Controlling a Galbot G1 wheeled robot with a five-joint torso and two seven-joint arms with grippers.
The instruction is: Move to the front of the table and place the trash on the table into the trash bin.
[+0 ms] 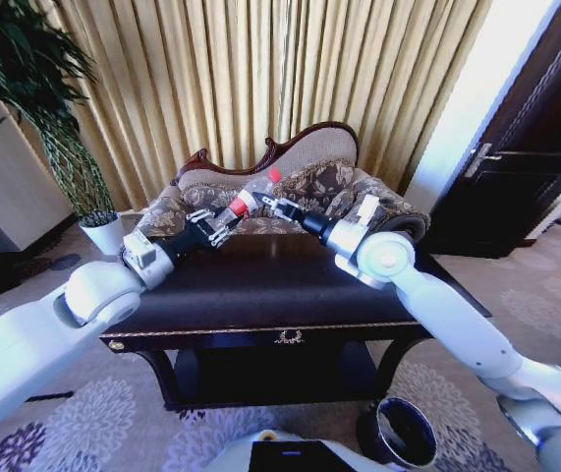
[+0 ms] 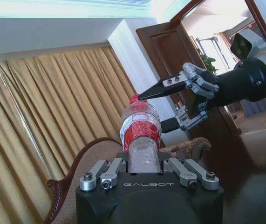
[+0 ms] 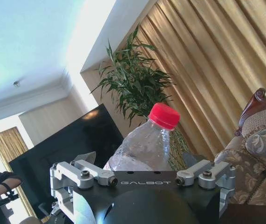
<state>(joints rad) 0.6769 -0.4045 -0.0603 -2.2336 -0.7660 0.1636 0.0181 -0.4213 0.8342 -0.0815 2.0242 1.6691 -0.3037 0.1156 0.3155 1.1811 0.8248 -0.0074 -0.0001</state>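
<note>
Above the far half of the table (image 1: 260,285), seen from our head camera, our left gripper (image 1: 211,228) holds the bottle (image 1: 251,199) tilted, its red cap pointing toward two o'clock. Our right gripper (image 1: 282,207) sits just beside the cap end with its fingers apart. The trash bin (image 1: 406,433) stands on the carpet at five o'clock, near the table's front right leg and below our right arm. A sofa (image 1: 309,182) lies at twelve o'clock behind the table, and a potted plant (image 1: 54,128) at ten o'clock.

From our left wrist camera, our own jaws are closed on the bottle's clear lower body, the red label above them. The right gripper's fingers (image 2: 163,87) straddle the cap end, spread and seemingly not yet touching.

From our right wrist camera, the bottle neck and cap rise between our spread fingers.

We judge this a handover: the right should close squarely on the neck before the left lets go. Afterwards, we judge, the right arm needs to clear the table's front edge; open floor surrounds the bin.
</note>
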